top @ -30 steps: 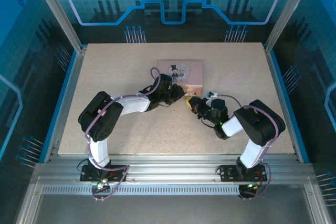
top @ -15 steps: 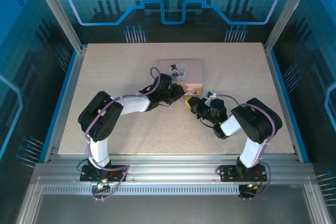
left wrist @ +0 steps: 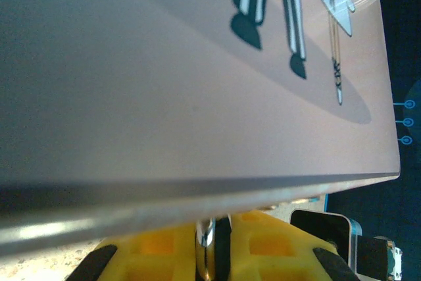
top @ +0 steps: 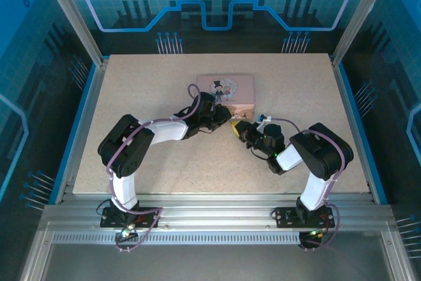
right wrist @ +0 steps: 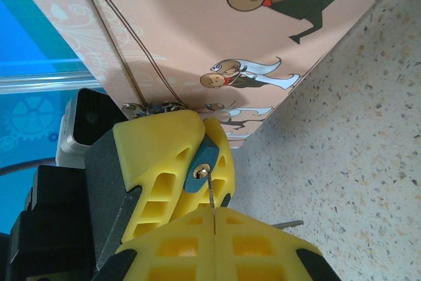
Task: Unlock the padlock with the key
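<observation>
In the right wrist view the small dark padlock point(right wrist: 200, 170) is pinched between the yellow fingers point(right wrist: 158, 156) of my left gripper, its brass keyhole facing my right gripper point(right wrist: 214, 211). That gripper is shut on the thin metal key point(right wrist: 211, 192), whose tip sits at the keyhole. In the left wrist view my left gripper point(left wrist: 217, 249) is shut on the padlock point(left wrist: 206, 245), seen as a shiny shackle and dark body, just under the tin's rim. From above, the left gripper point(top: 223, 118) and right gripper point(top: 239, 128) meet at the pink tin's near right corner.
The pink picture-lidded tin point(top: 227, 89) lies at the table's middle back, and its lid point(left wrist: 164, 97) and side point(right wrist: 197, 24) are very close to both wrists. A thin metal pin point(right wrist: 289, 224) pokes out beside the right fingers. Speckled tabletop point(right wrist: 355, 129) lies to the right.
The right arm's elbow has shifted slightly left. Both grippers stay together at the tin's corner with their grips unchanged.
</observation>
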Robot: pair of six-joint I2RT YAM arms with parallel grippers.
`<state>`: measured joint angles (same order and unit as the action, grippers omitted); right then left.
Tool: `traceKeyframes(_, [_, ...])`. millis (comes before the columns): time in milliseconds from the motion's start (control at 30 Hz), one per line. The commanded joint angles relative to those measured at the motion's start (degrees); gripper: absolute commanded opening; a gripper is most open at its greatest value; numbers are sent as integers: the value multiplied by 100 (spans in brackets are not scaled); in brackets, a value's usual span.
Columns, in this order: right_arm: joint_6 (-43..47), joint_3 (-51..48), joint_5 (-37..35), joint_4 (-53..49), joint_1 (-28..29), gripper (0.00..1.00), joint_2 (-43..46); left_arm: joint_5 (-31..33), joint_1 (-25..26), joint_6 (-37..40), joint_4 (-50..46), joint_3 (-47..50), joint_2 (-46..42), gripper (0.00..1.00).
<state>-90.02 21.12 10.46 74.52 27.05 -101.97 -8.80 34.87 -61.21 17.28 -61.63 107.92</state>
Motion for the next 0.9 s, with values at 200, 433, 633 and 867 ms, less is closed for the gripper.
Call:
traceKeyframes(200, [47,-10,-132,325,40,0,59,-290,-38,-190,215,-23,-175,10])
traceKeyframes(433, [85,-16,-198,378,42,0,52,-339,-33,-238,269,18,-153,10])
traceKeyframes(633, [83,134,-184,282,41,0,-48,-415,-31,-296,369,37,-141,10])
traceKeyframes(867, [-195,264,-176,622,54,0,-376,-535,-26,-383,601,89,-131,4])
